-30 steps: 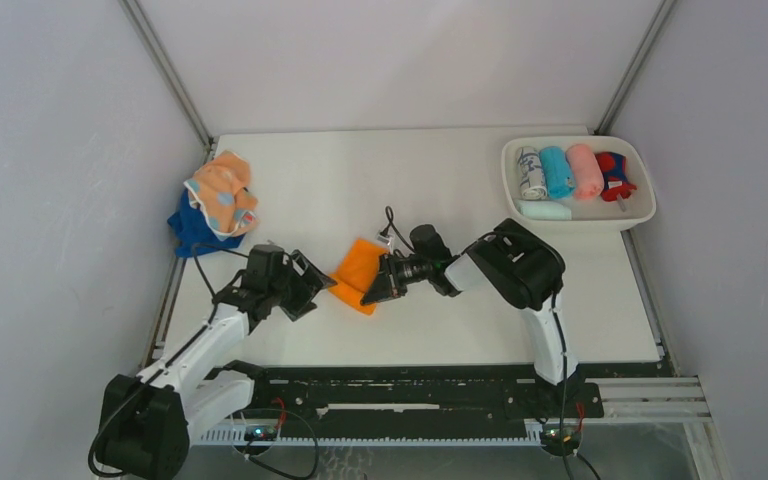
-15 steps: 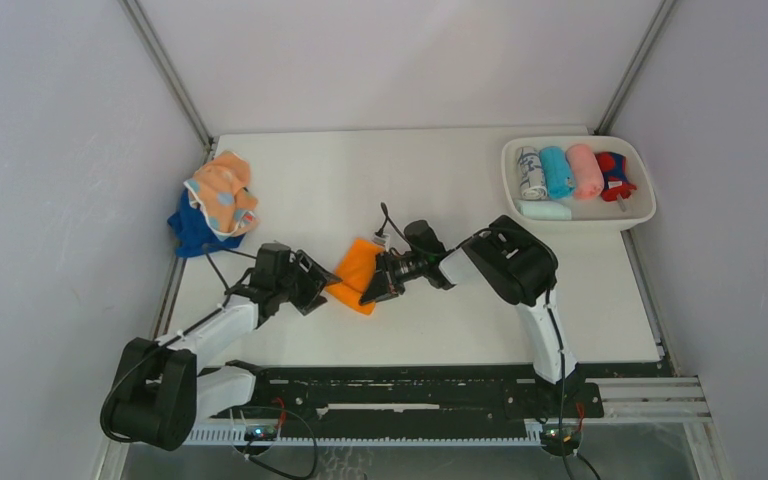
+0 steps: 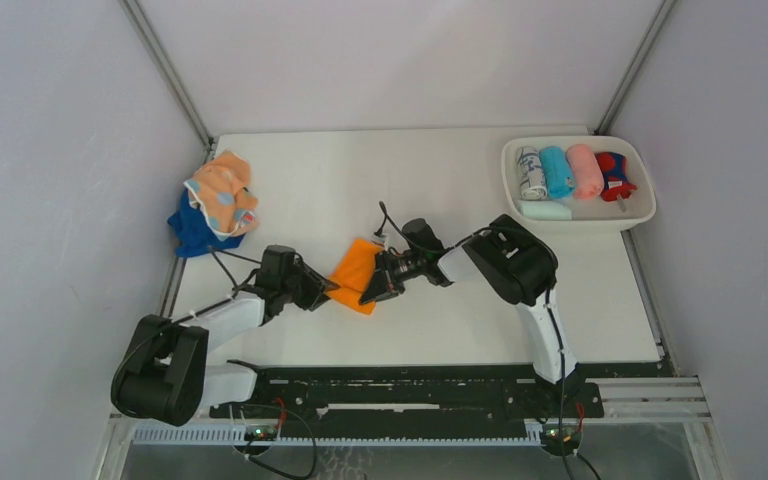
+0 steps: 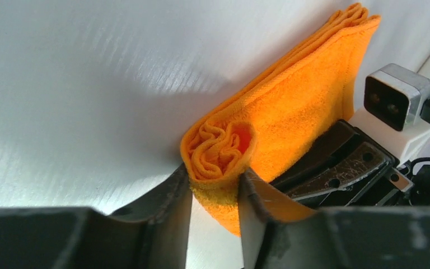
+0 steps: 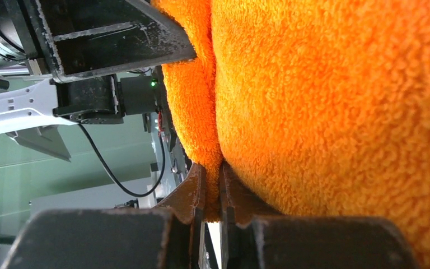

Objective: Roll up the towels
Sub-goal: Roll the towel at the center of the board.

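A bright orange towel (image 3: pixel 354 273) lies folded in the middle of the table, its near end partly rolled. My left gripper (image 3: pixel 322 291) is closing on that rolled end from the left; the curl (image 4: pixel 219 154) sits between its fingers. My right gripper (image 3: pixel 371 287) is shut on a thin edge of the same towel (image 5: pixel 336 101) from the right. A peach spotted towel (image 3: pixel 222 192) lies crumpled on a dark blue towel (image 3: pixel 192 232) at the left edge.
A white oval tray (image 3: pixel 577 222) at the back right holds several rolled towels, among them turquoise (image 3: pixel 556 172) and pink (image 3: pixel 585 171), and a pale mint roll (image 3: pixel 544 210). The two grippers are close together over the towel.
My left gripper was already at the towel's near end and is now closing on its rolled part. The right gripper has shifted slightly left while holding its edge.
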`<state>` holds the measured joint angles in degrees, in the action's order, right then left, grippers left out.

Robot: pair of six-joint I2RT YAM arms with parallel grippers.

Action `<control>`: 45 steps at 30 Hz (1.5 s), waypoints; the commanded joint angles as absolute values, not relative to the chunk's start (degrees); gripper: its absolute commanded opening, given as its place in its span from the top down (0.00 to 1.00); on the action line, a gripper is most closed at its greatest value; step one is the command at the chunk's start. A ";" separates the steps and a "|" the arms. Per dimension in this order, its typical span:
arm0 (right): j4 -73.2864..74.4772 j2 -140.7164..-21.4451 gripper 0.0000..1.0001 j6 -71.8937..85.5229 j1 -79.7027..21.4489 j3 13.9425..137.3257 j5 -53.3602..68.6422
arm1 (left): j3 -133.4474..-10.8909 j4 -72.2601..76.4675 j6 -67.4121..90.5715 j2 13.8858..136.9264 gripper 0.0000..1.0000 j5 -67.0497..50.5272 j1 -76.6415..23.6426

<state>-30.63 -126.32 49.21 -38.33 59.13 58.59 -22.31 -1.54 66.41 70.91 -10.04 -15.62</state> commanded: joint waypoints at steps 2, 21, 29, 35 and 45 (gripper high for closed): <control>-19.47 -122.85 0.99 40.35 -38.81 60.12 51.66 | -23.07 -3.22 64.72 74.26 0.69 -7.22 -15.37; 6.32 -97.07 0.52 -0.59 -58.80 62.40 0.62 | -31.16 -20.12 58.73 75.24 0.79 -5.91 -15.37; 2.14 -101.15 0.46 -11.64 -69.46 63.55 -13.84 | -31.49 -20.21 58.36 75.80 0.79 -6.74 -15.38; 3.43 -106.91 0.46 -14.04 -71.68 66.77 -17.60 | -31.68 -20.13 58.25 75.78 0.79 -6.89 -15.35; 4.26 -112.09 0.47 -14.86 -72.00 66.88 -20.77 | -31.82 -20.12 57.94 76.29 0.79 -7.10 -15.29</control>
<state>3.51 -110.28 -13.89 -71.75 65.43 -18.28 -30.87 -16.21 60.64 75.02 -8.69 -15.62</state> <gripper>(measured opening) 0.536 0.229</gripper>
